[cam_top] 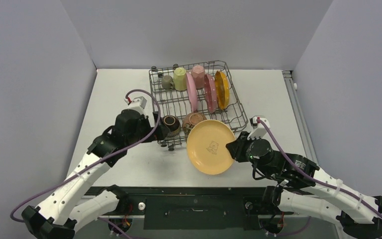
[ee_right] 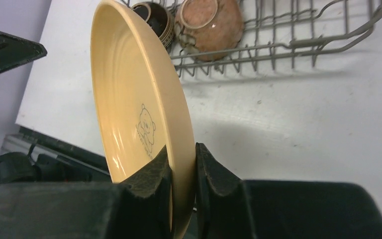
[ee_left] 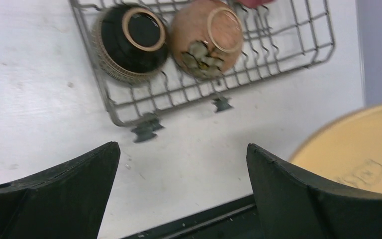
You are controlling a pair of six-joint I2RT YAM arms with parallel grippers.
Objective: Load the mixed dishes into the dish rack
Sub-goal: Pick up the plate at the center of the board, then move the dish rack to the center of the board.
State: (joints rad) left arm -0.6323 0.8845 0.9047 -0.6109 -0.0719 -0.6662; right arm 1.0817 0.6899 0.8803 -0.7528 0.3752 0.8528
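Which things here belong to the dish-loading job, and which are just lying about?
Job: dish rack, yellow plate in right claw, pink plate, reddish plate, orange plate, pale yellow mug, pink mug, grey cup, dark bowl, brown bowl.
Just there: purple cables, white table.

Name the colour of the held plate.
Pale yellow plate, held by right gripper; right wrist view.

You've got a white tabletop [cam_top: 114, 94] mid-frame with light scuffs. Plain grey walls [cam_top: 30, 64] stand left, back and right. Black mounting plate [cam_top: 194, 205] sits bottom centre, and a metal rail [cam_top: 298, 114] runs along the tabletop's right edge.
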